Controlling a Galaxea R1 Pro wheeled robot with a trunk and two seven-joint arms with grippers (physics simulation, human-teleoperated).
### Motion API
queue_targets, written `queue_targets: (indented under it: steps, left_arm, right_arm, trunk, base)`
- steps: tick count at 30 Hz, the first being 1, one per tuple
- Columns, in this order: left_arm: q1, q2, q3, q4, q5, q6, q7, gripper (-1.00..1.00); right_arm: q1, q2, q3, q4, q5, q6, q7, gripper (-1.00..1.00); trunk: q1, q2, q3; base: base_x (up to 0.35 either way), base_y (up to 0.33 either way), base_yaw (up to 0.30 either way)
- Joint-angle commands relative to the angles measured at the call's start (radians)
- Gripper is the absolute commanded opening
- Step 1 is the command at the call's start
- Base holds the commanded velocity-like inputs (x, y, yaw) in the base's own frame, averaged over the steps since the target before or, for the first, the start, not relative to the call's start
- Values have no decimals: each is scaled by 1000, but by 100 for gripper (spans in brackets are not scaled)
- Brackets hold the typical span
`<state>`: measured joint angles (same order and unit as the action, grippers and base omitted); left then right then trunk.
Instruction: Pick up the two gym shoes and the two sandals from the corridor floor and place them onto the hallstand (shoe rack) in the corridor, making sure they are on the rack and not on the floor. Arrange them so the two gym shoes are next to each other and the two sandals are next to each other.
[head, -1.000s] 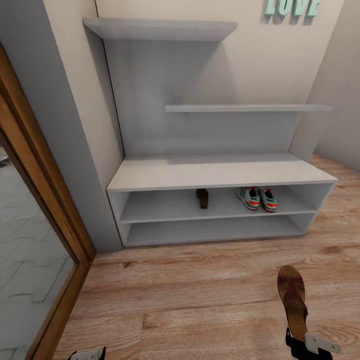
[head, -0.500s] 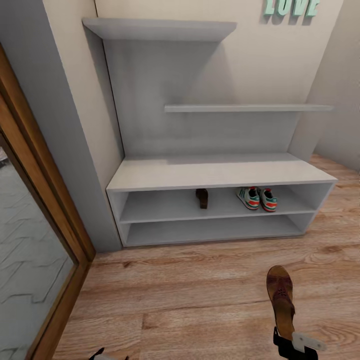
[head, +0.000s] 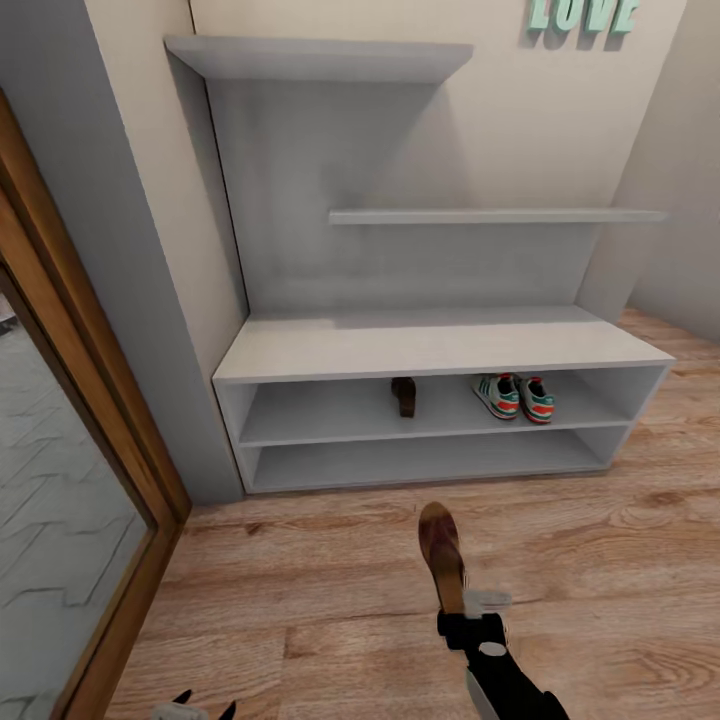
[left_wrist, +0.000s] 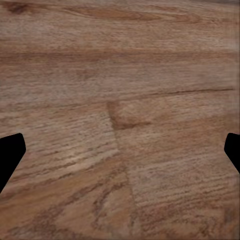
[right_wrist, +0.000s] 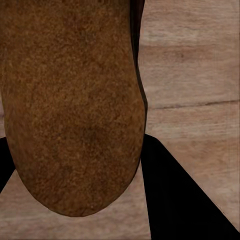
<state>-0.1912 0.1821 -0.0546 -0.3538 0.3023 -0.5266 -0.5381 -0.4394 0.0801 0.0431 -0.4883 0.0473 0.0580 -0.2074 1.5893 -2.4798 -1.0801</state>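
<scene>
While the right pincer (head: 470, 612) pinches a sandal (head: 441, 554) by one end — left pincer (left_wrist: 120, 150) spread — it could slip and drop onto the floor (head: 330, 600).

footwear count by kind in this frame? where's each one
Gym shoes: 2, side by side on the upper open shelf of the hallstand (left one, right one).
Sandals: 2, one on that same shelf, one held above the floor by the right gripper (held sandal).
Total: 4
</scene>
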Motion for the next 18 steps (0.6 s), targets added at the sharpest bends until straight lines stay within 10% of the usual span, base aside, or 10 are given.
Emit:
queue_targets:
  steps: [1, 18]
  left_arm:
    - [-1, 0, -6, 1, 11, -2, -7, 100]
    - [-1, 0, -13, 0, 12, -3, -17, 100]
  right_arm:
    - [-3, 7, 3, -22, 3, 36, -9, -100]
    - [-261, 94, 3, -62, 4, 349, -36, -100]
  trunk:
    - [0, 0, -1]
    - [0, 0, -1]
  base:
    - [0, 0, 0]
    - [0, 0, 0]
